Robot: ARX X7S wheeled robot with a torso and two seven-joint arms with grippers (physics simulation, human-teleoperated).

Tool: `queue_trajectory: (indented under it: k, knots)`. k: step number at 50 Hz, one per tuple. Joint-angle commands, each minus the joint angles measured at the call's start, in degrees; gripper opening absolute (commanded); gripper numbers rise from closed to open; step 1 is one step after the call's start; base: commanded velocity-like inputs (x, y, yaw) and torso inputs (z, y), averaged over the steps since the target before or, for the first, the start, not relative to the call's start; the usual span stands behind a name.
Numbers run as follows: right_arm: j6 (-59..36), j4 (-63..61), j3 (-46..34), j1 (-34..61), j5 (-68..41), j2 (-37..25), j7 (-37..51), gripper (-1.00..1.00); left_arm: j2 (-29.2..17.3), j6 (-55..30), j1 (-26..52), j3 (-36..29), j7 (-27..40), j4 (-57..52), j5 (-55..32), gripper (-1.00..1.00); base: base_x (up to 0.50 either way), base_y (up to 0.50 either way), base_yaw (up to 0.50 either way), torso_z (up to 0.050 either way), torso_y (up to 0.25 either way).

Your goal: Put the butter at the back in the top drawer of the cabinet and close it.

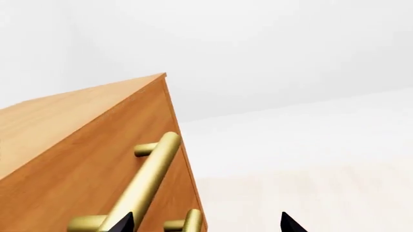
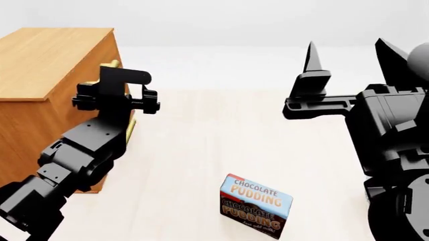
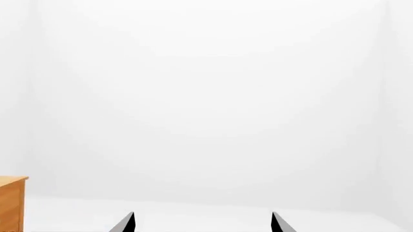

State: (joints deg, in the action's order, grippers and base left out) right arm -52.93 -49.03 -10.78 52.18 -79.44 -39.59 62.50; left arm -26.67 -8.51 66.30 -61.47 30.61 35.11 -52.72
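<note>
Left gripper point(image 1: 205, 223), jaws spread, sits at the top drawer's handle point(image 1: 145, 181), lower left of frame. Drawer shut, butter unseen; right gripper point(image 3: 201, 223) open, idle.

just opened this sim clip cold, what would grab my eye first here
The light-brown cabinet at the head view's left, with the left gripper up against its front by a brass handle. Next, the Chocolate Pudding box lying alone on the pale floor, and the right gripper raised, open and empty.
</note>
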Motion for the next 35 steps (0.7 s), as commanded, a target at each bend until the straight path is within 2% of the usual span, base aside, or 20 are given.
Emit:
queue_trajectory:
  k: [1, 9, 15, 21, 35]
  knots:
    - [-0.1, 0.0, -0.5, 0.4, -0.2, 0.2, 0.5, 1.0, -2.8, 0.0, -0.6, 1.7, 0.9, 1.4, -0.8, 1.0, 0.0, 0.0, 0.0, 0.0, 0.0]
    - [-0.7, -0.3, -1.4, 1.3, -1.0, 0.6, 1.8, 1.0, -3.9, 0.1, -1.3, 2.1, 1.3, 0.1, -1.2, 1.0, 0.0, 0.0, 0.0, 0.0, 0.0]
    - [-1.1, -0.4, -1.8, 2.3, -2.2, 0.7, 3.0, 1.0, -5.9, -1.0, -2.1, 1.9, 2.5, -5.6, -1.8, 1.0, 0.0, 0.0, 0.0, 0.0, 0.0]
    - [-1.2, -0.6, -2.0, 2.6, -2.7, 0.6, 3.5, 1.0, -10.1, -2.5, -3.3, 1.9, 4.7, -16.5, -3.3, 1.0, 0.0, 0.0, 0.0, 0.0, 0.0]
    - [-0.5, -1.7, -2.4, -0.2, -0.7, 0.8, 3.1, 1.0, -23.2, -4.9, -6.0, 2.7, 13.6, -46.8, -6.5, 1.0, 0.0, 0.0, 0.0, 0.0, 0.0]
